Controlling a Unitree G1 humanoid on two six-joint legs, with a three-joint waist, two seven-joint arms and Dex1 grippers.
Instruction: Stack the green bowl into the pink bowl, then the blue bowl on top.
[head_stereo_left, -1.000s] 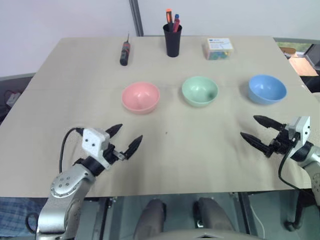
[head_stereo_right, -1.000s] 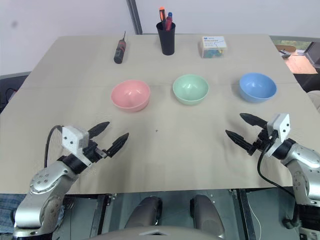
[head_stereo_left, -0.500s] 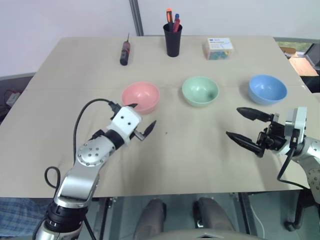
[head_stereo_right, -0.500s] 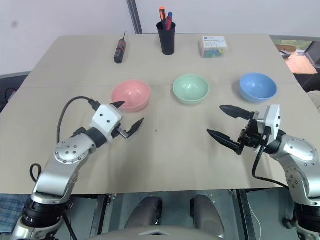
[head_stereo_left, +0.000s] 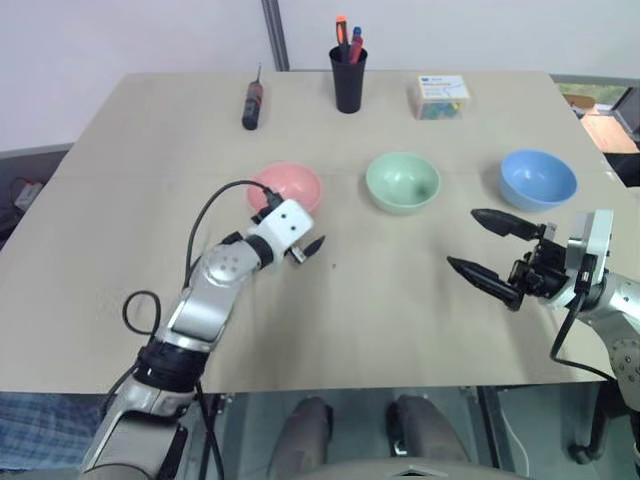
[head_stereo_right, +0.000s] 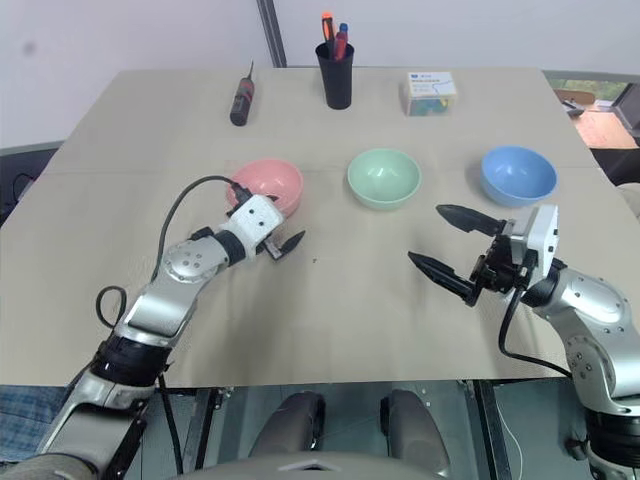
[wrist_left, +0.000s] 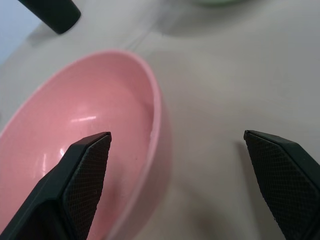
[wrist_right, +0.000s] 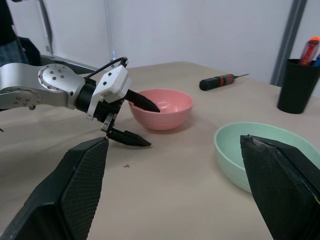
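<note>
While nothing is stacked yet, with the right gripper (head_stereo_right: 455, 247) spread and empty over bare tabletop (head_stereo_right: 360, 300) short of the bowls, reads as the first step: steadying the base. Farther in, left gripper (wrist_right: 135, 123) spread across the near rim of the pink bowl (head_stereo_right: 268, 186), one finger inside, one outside, not clamped. Beyond in the same row, green bowl (head_stereo_right: 384, 177) at centre and blue bowl (head_stereo_right: 518, 175) to the right, both untouched; next, probably pinching that pink rim, then fetching the green.

You get bright, even light with soft shadows on the table (head_stereo_left: 120, 300), a small glare streak inside the pink bowl (wrist_left: 85, 165), and slightly blurred near jaws.
</note>
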